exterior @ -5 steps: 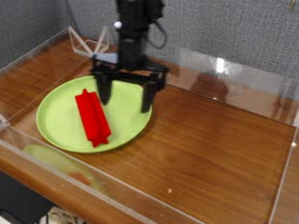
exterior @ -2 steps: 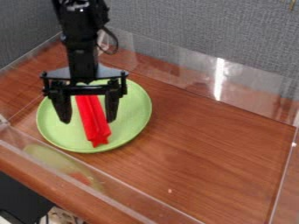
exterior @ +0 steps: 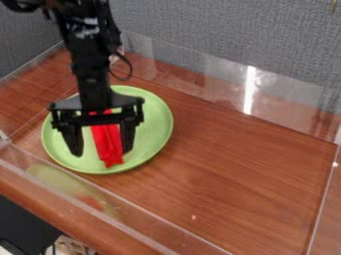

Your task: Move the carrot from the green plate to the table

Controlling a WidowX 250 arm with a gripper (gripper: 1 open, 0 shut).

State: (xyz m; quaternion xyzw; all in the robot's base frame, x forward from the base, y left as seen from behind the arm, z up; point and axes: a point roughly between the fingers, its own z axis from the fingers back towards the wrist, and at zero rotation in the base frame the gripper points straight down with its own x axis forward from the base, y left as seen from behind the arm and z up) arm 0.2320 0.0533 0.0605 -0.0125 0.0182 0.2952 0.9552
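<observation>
In the camera view, the gripper [exterior: 103,145] is hanging over the green plate [exterior: 152,136], its two dark fingers spread apart and released, one to each side of the carrot [exterior: 107,147] as seen from here. The carrot is lying on the plate, its upper part partly hidden behind the gripper; whether the fingers are touching it, I cannot tell. The plate is resting on the wood-grain surface [exterior: 237,177], near the clear low wall [exterior: 127,229] that is running along the lower left.
</observation>
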